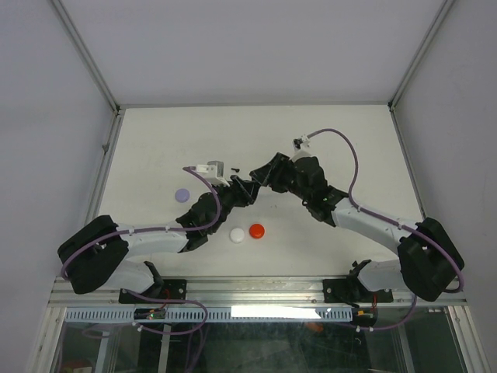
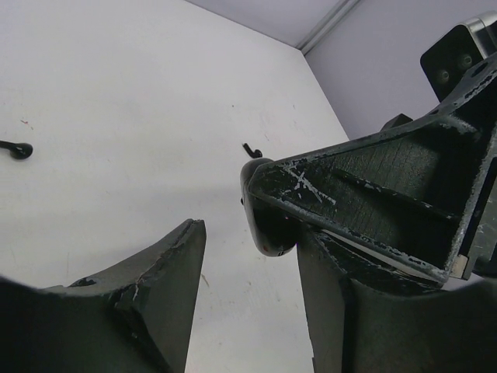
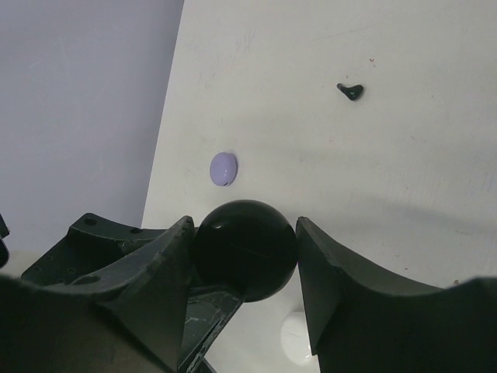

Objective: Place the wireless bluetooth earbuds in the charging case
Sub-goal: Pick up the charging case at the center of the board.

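My right gripper [image 3: 245, 225] is shut on a round black charging case [image 3: 245, 249], one finger on each side of it. In the left wrist view the same black case [image 2: 268, 210] hangs just past my left gripper's [image 2: 250, 228] right fingertip [image 2: 318, 264], with the jaws apart and bare table between them. From above, the two grippers meet tip to tip at mid-table, the left gripper [image 1: 245, 191] below the right gripper [image 1: 261, 177]. One black earbud [image 3: 351, 91] lies on the table beyond the case. The left wrist view shows two black earbuds, one at the far left [image 2: 17, 149] and one [image 2: 250, 149] near the case.
A lavender case [image 1: 182, 195] lies left of the grippers, and a white case [image 1: 237, 235] and a red case [image 1: 256, 231] sit side by side nearer the arm bases. The white table [image 1: 155, 148] is bounded by metal frame posts and grey walls.
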`<state>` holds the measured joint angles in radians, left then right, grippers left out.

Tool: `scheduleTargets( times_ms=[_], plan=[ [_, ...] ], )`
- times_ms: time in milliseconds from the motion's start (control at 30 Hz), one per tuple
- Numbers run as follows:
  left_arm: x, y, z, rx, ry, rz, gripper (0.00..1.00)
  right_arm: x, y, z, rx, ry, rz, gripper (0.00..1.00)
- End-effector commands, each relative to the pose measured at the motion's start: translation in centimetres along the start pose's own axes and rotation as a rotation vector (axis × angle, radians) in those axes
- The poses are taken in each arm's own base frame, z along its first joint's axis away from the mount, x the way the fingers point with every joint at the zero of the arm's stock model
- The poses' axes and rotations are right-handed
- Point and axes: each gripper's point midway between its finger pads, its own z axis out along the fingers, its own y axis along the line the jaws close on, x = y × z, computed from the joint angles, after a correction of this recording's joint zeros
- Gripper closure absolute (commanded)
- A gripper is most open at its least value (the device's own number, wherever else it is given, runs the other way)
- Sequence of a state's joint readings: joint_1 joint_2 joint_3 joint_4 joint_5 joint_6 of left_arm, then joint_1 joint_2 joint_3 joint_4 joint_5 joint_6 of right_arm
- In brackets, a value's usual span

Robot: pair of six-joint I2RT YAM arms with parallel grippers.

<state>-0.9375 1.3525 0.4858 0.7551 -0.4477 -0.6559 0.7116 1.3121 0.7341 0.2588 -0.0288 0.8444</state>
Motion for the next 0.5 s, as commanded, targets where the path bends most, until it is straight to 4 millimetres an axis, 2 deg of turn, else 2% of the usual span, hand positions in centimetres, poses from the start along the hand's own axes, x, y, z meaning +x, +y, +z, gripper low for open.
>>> scheduleTargets(
  times_ms=[0, 200, 367, 467],
  plan=[
    [-2.7, -2.3, 0.5, 0.073, -0.122, -0.017, 0.49, -1.5, 2.8, -0.7, -0.082, -0.068, 0.036, 0.47],
    [-2.6, -2.0, 0.8, 0.065, -0.142, -0.022, 0.60, -0.5, 2.8, -0.5, -0.087, -0.049, 0.048, 0.46],
    [-2.1, -1.5, 0.2, 0.075, -0.141, -0.027, 0.85, 0.0, 3.1, -0.3, -0.117, -0.025, 0.021, 0.42],
    [-1.8, -1.0, -0.4, 0.084, -0.143, -0.039, 0.94, -0.3, 3.2, -0.5, -0.138, -0.027, -0.032, 0.37]
  ],
)
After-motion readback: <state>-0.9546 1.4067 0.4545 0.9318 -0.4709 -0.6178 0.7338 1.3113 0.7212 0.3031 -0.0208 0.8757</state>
